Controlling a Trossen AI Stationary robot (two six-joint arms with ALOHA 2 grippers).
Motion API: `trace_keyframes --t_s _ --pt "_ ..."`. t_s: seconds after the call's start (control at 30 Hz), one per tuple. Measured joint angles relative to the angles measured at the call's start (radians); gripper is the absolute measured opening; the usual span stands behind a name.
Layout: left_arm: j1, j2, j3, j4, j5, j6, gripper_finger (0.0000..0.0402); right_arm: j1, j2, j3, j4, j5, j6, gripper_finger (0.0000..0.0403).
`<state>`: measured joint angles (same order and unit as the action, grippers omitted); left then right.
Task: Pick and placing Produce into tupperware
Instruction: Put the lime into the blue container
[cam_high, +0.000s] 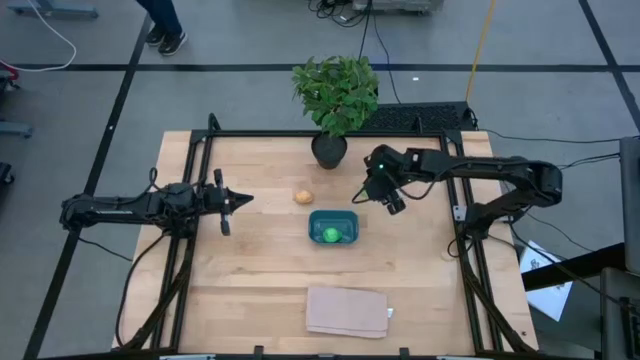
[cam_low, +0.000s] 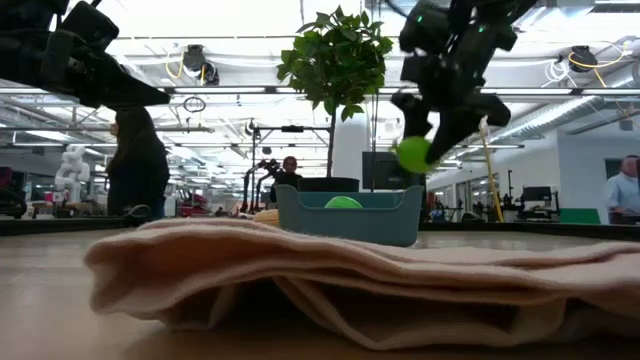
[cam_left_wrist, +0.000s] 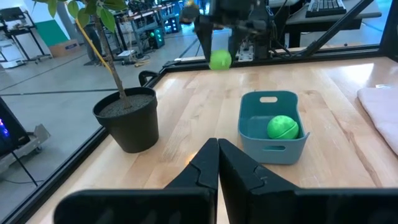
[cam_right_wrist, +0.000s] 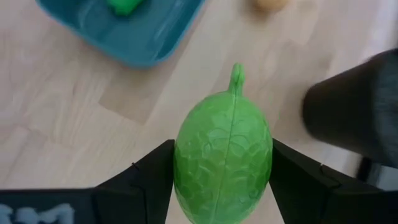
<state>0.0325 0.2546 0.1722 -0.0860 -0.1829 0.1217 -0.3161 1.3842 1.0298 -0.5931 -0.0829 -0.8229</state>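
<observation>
The teal-blue tupperware sits mid-table with one bright green piece resting inside on its floor. The orange-tan piece lies on the wood to the tupperware's far left. My right gripper hovers to the far right of the tupperware, shut on the second green piece. My left gripper waits, shut, above the table's left part, pointing toward the tupperware. My right gripper pinches the green piece between its two fingers, one on each side of its rounded body. The small stem tip points away from the wrist. The fingers come from above, slanting down, and the piece is lifted clear of the table.
A potted leafy plant stands at the far edge, close to the right gripper and the orange-tan piece. A folded tan pad lies near the table's near edge. Black frame rails run along the table's left, right and far sides. People stand in the room beyond.
</observation>
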Motion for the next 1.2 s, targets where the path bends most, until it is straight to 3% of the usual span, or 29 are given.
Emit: trace_keyframes --t_s 0.8,1.2 --pt "0.0 0.0 0.0 0.008 0.001 -0.002 0.0015 0.003 -0.228 0.0 0.101 -0.14 0.367 0.0212" --pt "0.0 0.0 0.0 0.007 0.001 0.0 0.0014 0.002 -0.225 0.0 0.171 -0.214 0.569 0.0212"
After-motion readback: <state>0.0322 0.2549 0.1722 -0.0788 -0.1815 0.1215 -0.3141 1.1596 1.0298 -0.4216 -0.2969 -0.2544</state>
